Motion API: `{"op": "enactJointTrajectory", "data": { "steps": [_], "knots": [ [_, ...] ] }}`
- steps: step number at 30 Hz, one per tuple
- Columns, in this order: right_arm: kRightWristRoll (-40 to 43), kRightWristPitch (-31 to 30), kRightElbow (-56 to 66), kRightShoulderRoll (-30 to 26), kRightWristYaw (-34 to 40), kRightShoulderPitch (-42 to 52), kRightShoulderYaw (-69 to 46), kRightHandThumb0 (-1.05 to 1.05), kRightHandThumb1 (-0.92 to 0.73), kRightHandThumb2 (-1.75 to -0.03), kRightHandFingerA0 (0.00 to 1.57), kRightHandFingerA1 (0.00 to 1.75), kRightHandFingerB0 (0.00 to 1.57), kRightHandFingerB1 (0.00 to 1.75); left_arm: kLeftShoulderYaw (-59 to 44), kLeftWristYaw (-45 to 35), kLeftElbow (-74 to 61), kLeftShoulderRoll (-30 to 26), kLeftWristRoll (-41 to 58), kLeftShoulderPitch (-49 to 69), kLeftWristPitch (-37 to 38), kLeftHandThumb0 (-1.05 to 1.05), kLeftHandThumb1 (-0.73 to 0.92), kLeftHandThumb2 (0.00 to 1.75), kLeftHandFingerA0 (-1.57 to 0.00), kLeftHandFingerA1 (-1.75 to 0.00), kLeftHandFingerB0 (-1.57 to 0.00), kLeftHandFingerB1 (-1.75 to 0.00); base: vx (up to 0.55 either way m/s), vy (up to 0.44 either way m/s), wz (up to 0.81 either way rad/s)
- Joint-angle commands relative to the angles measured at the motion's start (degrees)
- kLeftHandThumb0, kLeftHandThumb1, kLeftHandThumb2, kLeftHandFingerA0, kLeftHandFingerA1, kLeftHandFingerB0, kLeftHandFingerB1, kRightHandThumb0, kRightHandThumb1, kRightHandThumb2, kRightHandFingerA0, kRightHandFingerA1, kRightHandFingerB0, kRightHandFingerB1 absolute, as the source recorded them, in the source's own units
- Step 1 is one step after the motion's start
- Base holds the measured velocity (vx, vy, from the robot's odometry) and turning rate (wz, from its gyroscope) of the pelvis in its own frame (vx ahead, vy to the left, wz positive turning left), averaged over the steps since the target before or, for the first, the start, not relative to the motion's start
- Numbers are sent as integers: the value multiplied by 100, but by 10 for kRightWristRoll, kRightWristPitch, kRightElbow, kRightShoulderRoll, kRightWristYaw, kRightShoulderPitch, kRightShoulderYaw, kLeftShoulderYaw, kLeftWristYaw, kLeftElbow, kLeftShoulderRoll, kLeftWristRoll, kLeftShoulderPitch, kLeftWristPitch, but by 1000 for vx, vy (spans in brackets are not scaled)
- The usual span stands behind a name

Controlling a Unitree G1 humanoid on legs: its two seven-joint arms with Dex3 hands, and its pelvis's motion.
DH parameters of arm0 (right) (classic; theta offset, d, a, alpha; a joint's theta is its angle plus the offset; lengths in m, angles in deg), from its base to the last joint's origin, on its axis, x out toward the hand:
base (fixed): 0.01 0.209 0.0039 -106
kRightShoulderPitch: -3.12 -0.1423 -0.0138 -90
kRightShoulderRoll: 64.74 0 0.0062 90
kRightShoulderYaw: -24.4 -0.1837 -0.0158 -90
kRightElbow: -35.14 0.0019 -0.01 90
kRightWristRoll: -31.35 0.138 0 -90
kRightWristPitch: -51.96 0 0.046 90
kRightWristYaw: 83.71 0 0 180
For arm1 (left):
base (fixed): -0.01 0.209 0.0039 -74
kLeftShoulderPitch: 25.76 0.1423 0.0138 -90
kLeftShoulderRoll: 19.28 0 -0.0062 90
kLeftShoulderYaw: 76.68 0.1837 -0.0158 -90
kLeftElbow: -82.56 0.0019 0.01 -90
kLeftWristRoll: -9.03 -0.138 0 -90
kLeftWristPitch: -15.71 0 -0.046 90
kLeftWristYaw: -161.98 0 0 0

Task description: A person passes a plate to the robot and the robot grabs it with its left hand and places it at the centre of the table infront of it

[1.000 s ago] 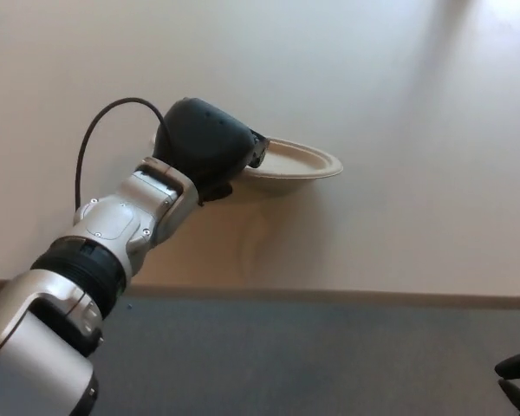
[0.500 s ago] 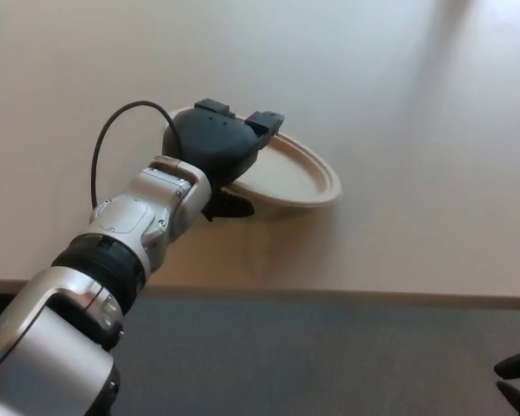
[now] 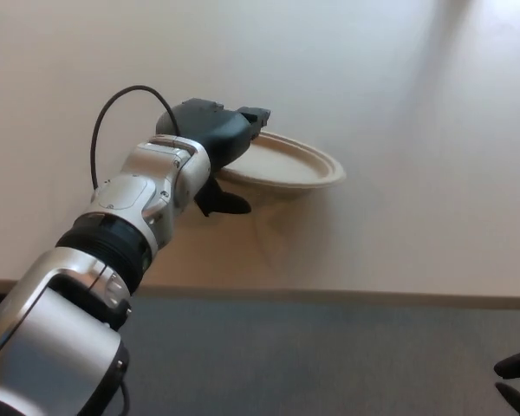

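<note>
Left hand (image 3: 215, 143): black, fingers above and thumb below, releasing rim of beige round paper plate (image 3: 286, 163).
Plate: tilted over pale table (image 3: 399, 130).
Right hand (image 3: 516, 377): black, at the lower edge, state unclear.

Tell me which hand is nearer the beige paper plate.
Left. The left hand is releasing the beige paper plate at its left rim, fingers above and thumb below. The right hand sits far off at the picture's bottom right corner.

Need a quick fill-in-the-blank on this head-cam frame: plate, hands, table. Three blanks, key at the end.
1. The plate is being released by the robot's ____ hand.
2. The hand is releasing the plate at its ____ edge, as seen in the picture.
3. The right hand shows only at the picture's bottom ____ corner, off the table.

Missing words: left; left; right
</note>
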Motion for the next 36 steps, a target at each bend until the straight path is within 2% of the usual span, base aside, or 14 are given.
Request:
{"op": "enactJointTrajectory", "data": {
  "steps": [1, 5, 7, 11, 13, 14, 15, 17, 18, 26, 27, 29, 31, 36],
  "knots": [
    [-1, -6, 3, -16, -15, 1, 1, -71, -73, -60, 55, 65, 48, 52, -80, -378, 47, -9, 145, -73, -134, -96, 48, 64, -22, -35, 0, -3, 0, 0, 0],
    [-1, -6, 4, -17, -16, -5, 1, -72, -72, -61, 55, 66, 48, 53, -83, -378, 38, -13, 146, -73, -120, -99, 55, 58, -29, -37, 0, 0, 0, 0, 0],
    [-4, -7, 2, -18, -17, -6, 3, -74, -71, -61, 59, 67, 49, 53, -81, -377, 28, -15, 142, -69, -119, -105, 50, 80, -33, -46, 0, 0, 0, 0, 0],
    [-4, -6, 2, -19, -18, -12, 4, -75, -71, -62, 59, 69, 50, 54, -81, -378, 17, -24, 138, -66, -102, -105, 66, 62, -42, -41, 0, 0, 0, 0, 0],
    [-7, -2, 3, -20, -18, -13, 7, -75, -54, -95, 57, 72, 47, 62, -81, -382, 14, -27, 137, -67, -102, -105, 68, 63, -52, -43, 0, 0, 0, 0, 0],
    [-8, -2, 3, -21, -19, -15, 8, -75, -54, -95, 57, 72, 47, 62, -84, -385, 13, -29, 139, -68, -104, -105, 68, 63, -52, -43, 0, 0, 0, 0, 0],
    [-8, -4, 4, -21, -21, -16, 8, -75, -71, -62, 59, 69, 48, 54, -86, -388, 14, -29, 140, -69, -107, -105, 68, 61, -35, -38, 0, 0, 0, 0, 0],
    [-8, -10, 4, -21, -25, -23, 10, -76, -53, -93, 54, 71, 45, 61, -88, -394, 21, -32, 138, -77, -106, -105, 54, 88, -28, -46, 0, 0, 0, 0, 0],
    [-8, -9, 3, -21, -25, -24, 10, -74, -69, -61, 57, 68, 48, 54, -87, -393, 21, -32, 136, -77, -107, -105, 54, 88, -26, -44, 0, 0, 0, 0, 0],
    [-2, -8, 4, -22, -32, -29, 8, -72, -68, -60, 53, 64, 48, 53, -91, -411, 24, -39, 147, -89, -107, -105, 72, 63, -36, -39, 0, 0, 0, 0, 0],
    [-1, -9, 4, -22, -34, -30, 8, -72, -67, -60, 53, 64, 48, 53, -98, -403, 19, -37, 153, -87, -116, -102, 65, 110, -11, -18, 0, 0, 0, 0, 0],
    [1, -9, 4, -21, -36, -33, 6, -74, -49, -86, 50, 67, 47, 61, -113, -389, 12, -33, 167, -83, -129, -98, 68, 114, 0, -10, 0, -3, 0, 0, 0],
    [-1, -14, 3, -21, -37, -35, 8, -72, -65, -60, 56, 65, 49, 53, -132, -361, 0, -26, 182, -74, -150, -105, 80, 120, 0, -2, 0, 0, 0, 0, 0],
    [1, -10, 4, -22, -45, -38, 7, -71, -64, -59, 54, 64, 50, 53, -103, -343, -17, -36, 154, -70, -129, -105, 81, 126, 0, -4, 0, 0, 0, 0, 0]
  ]
}}
